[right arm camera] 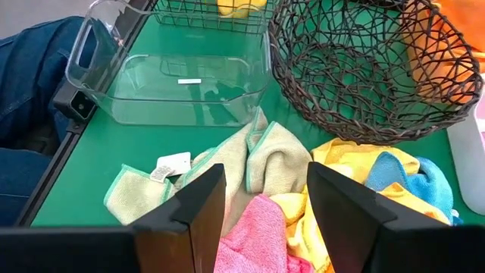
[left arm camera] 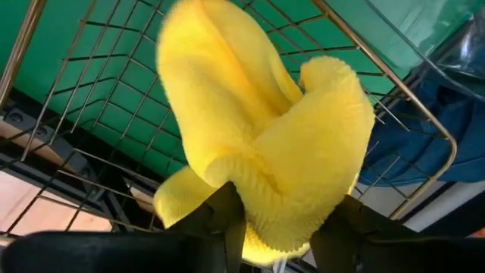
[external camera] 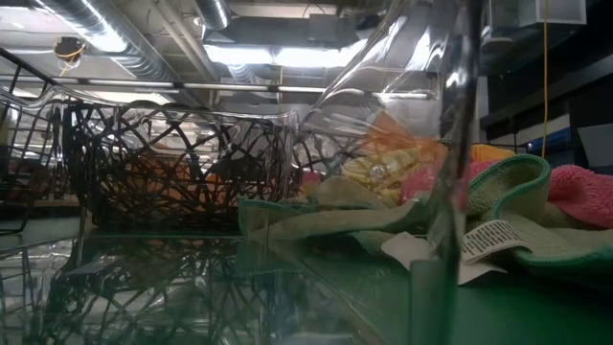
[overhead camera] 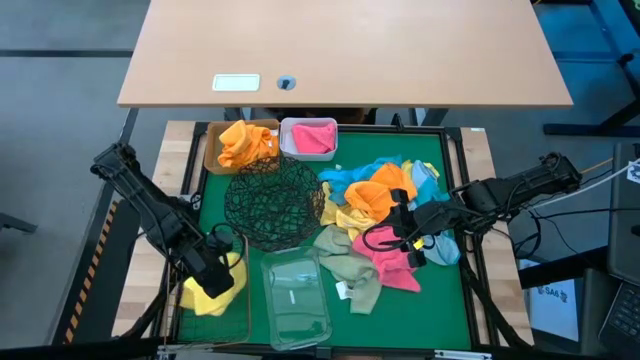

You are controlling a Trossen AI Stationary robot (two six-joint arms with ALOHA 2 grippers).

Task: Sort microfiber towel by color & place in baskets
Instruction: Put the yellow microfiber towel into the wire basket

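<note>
My left gripper hangs pointing down into the rectangular wire basket at the near left, with a yellow towel bunched between its parted fingers. The towel's far part hangs above the basket's wire floor. My right gripper hovers open over the mixed pile of towels, above a pink towel, and touches nothing. Orange towels fill the tan box. A pink towel lies in the white tub. My left gripper has a thick fold of the yellow towel between its two fingers, which stand apart and come from above. The fold bulges over both fingers and brushes their inner sides. The rest of the towel hangs loose above the basket floor.
The black wire-mesh bowl stands mid-table. The clear plastic tub sits beside the wire basket at the near edge. Olive towels lie at the pile's near side. A person's jeans-clad leg shows just past the near edge.
</note>
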